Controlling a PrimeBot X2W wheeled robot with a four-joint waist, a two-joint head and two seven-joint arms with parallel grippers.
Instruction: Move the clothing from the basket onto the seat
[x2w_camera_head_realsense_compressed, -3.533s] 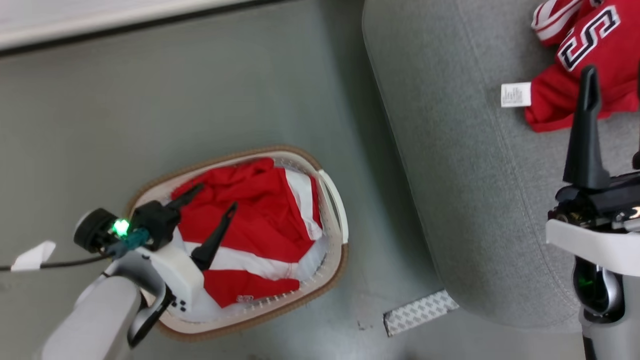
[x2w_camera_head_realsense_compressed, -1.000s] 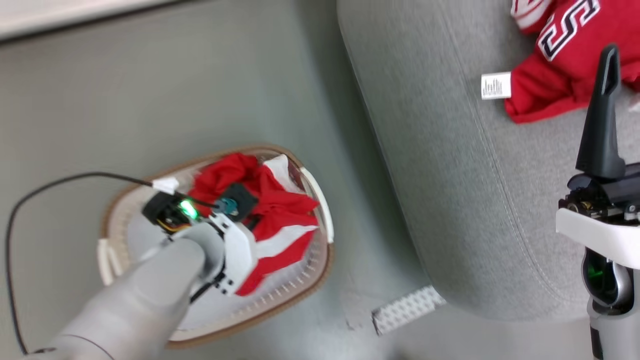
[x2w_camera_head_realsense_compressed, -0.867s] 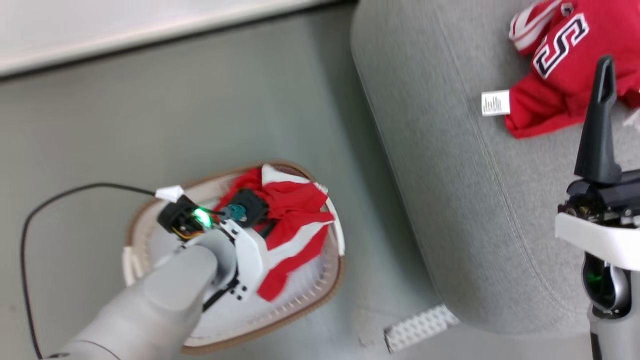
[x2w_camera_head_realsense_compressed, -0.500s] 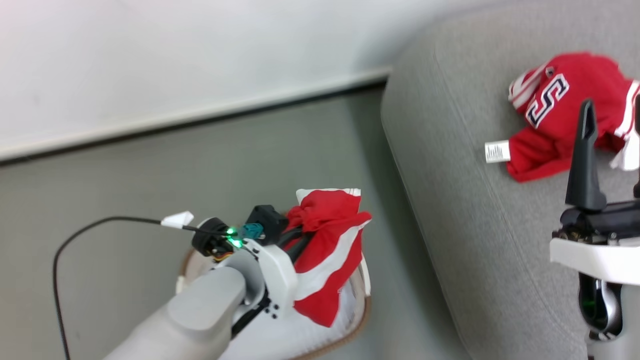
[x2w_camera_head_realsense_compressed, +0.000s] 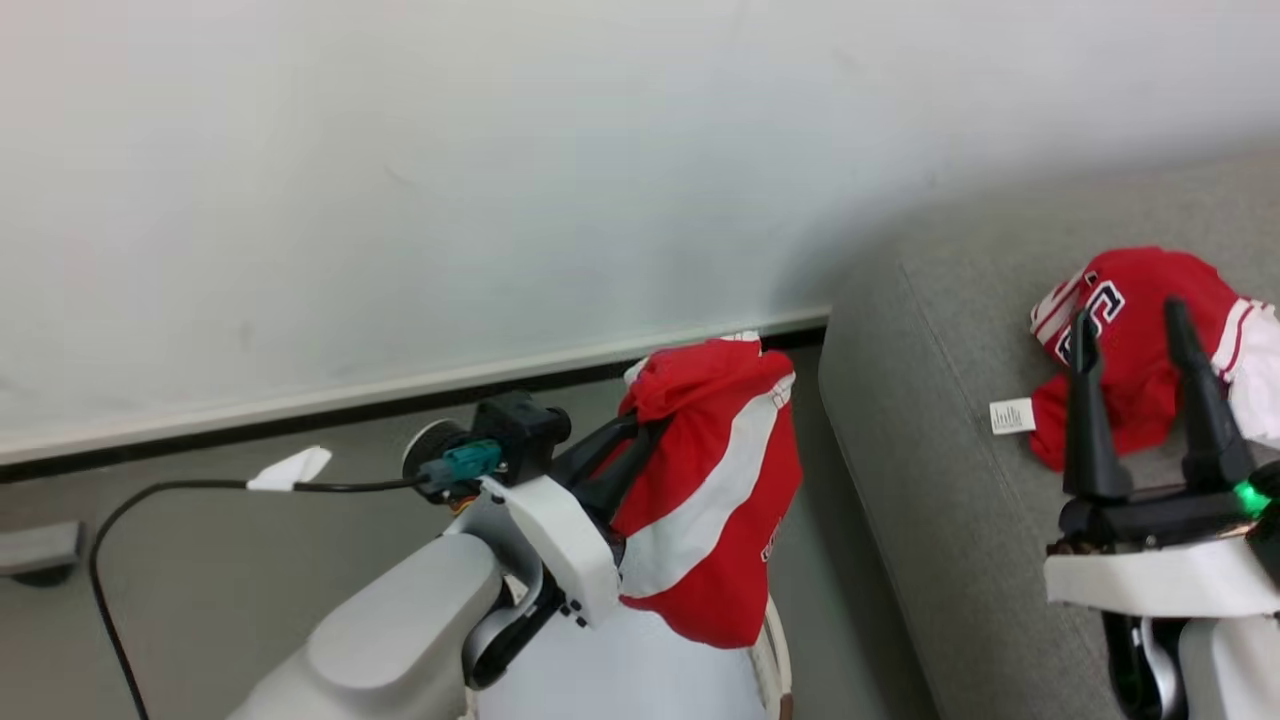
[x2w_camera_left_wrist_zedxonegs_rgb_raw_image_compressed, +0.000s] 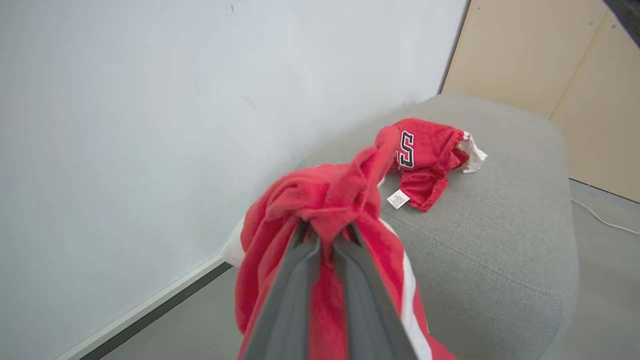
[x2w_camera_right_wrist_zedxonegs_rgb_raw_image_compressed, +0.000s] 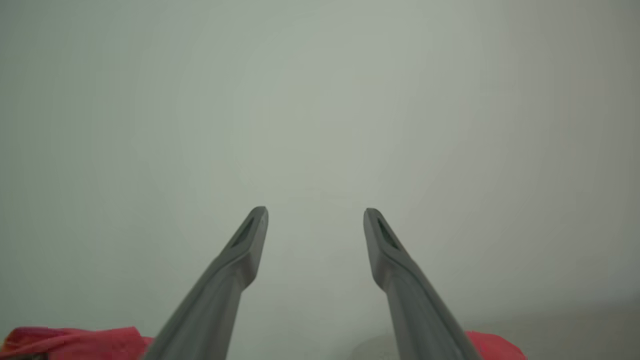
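- Over the basket (x2w_camera_head_realsense_compressed: 775, 655), in the head view, the left claw (x2w_camera_head_realsense_compressed: 640, 428) was closed tightly on a bunch of the striped garment (x2w_camera_head_realsense_compressed: 715, 500). The garment hung in the air beside the edge of the seat (x2w_camera_head_realsense_compressed: 930, 480) and, as far as I could see, did not touch it.
- On the seat the S garment (x2w_camera_head_realsense_compressed: 1150, 280) lay already, with its white tag (x2w_camera_head_realsense_compressed: 1010, 416) just beside it. The right claw (x2w_camera_head_realsense_compressed: 1128, 312) stood in front of it, with fingers wide apart and nothing between them.
- Of the basket, only a piece of the rim and some of the pale bottom were visible under the left arm. That part showed no fabric, but the rest was hidden, so I cannot say whether it was fully emptied.
- From the left wrist view, the two fingers of the left claw (x2w_camera_left_wrist_zedxonegs_rgb_raw_image_compressed: 327, 230) were pressed together on the red fold of the striped garment (x2w_camera_left_wrist_zedxonegs_rgb_raw_image_compressed: 320, 200). Beyond it the S garment (x2w_camera_left_wrist_zedxonegs_rgb_raw_image_compressed: 425, 150) rested on top of the seat (x2w_camera_left_wrist_zedxonegs_rgb_raw_image_compressed: 490, 225), near the wall (x2w_camera_left_wrist_zedxonegs_rgb_raw_image_compressed: 150, 125).
- From the right wrist view, the right claw (x2w_camera_right_wrist_zedxonegs_rgb_raw_image_compressed: 315, 212) was fully spread and pointed at a plain pale surface. A little red fabric (x2w_camera_right_wrist_zedxonegs_rgb_raw_image_compressed: 70, 340) showed at the bottom edge, not gripped.
- My judgement is that one piece was delivered and the second was lifted out. It remained to carry it over the seat and to release it.
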